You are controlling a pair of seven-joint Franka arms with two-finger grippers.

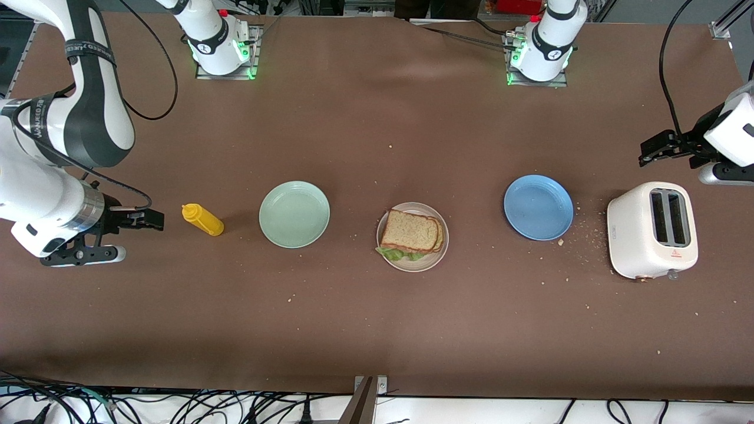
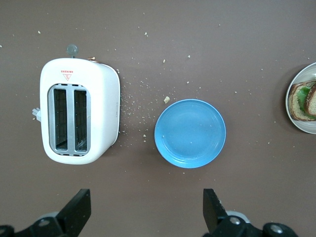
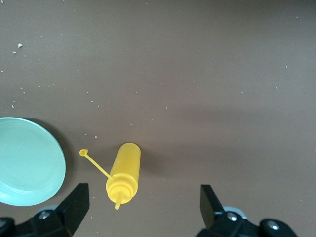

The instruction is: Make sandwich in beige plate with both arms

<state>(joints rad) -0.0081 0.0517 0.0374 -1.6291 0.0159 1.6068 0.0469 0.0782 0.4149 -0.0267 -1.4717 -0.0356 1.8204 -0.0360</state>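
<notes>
Sandwich [image 1: 410,231]: assembled on beige plate [image 1: 437,254], mid-surface, well apart from spread, empty left tool [image 2: 143,210] and right tool [image 3: 143,207].

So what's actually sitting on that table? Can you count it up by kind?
Plates: 3 (mint-green plate, beige plate, blue plate)
Sandwich: 1, on the beige plate
Yellow squeeze bottle: 1
White toaster: 1
Total: 6

- Our left gripper [image 1: 648,154] hangs in the air at its own end of the tabletop, fingers [image 2: 76,210] spread.
- Our right gripper [image 1: 154,219] hangs in the air at its end, fingers [image 3: 74,205] spread.
</notes>
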